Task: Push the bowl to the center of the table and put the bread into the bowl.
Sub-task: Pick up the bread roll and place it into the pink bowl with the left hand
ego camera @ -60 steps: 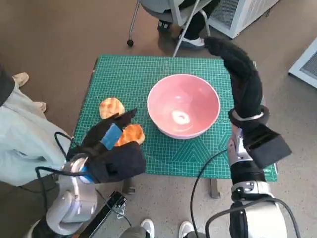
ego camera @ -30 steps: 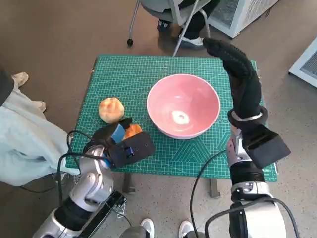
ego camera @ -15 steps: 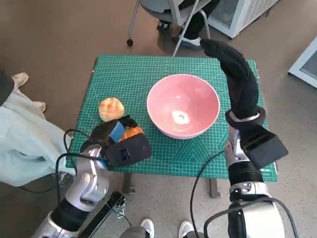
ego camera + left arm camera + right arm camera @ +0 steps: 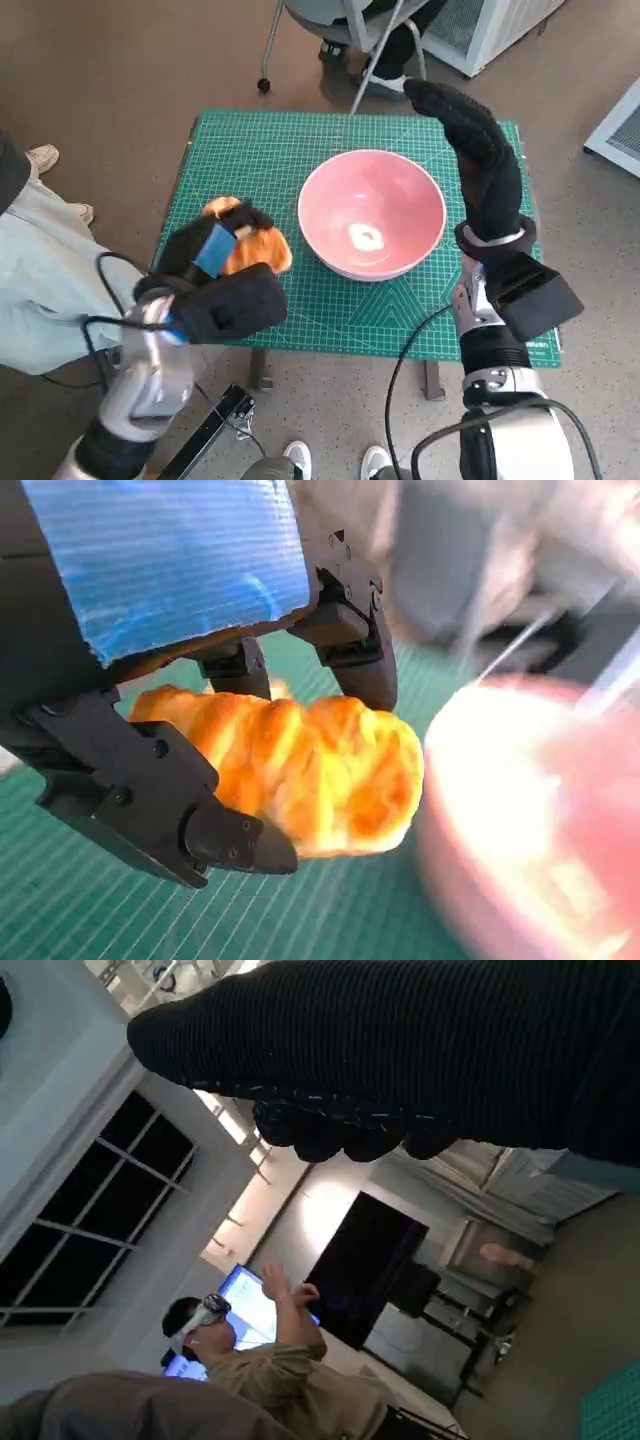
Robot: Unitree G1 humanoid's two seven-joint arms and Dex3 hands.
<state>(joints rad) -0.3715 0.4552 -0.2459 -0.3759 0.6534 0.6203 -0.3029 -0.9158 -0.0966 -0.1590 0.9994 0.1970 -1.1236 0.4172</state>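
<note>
The head camera looks steeply down from above on the whole bench (image 4: 300,150) and the floor round it. The left wrist camera sits close behind the left robot hand (image 4: 180,670), facing along its fingers toward the bread (image 4: 300,770) and the blurred pink bowl (image 4: 530,820), both shared with the head view. The right wrist camera seems upturned, facing the room and a person (image 4: 260,1370).

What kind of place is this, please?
Probably a robotics lab or office: a green grid cutting mat covers the small table, a wheeled chair stands behind it, and a person wearing a headset sits before monitors.
</note>
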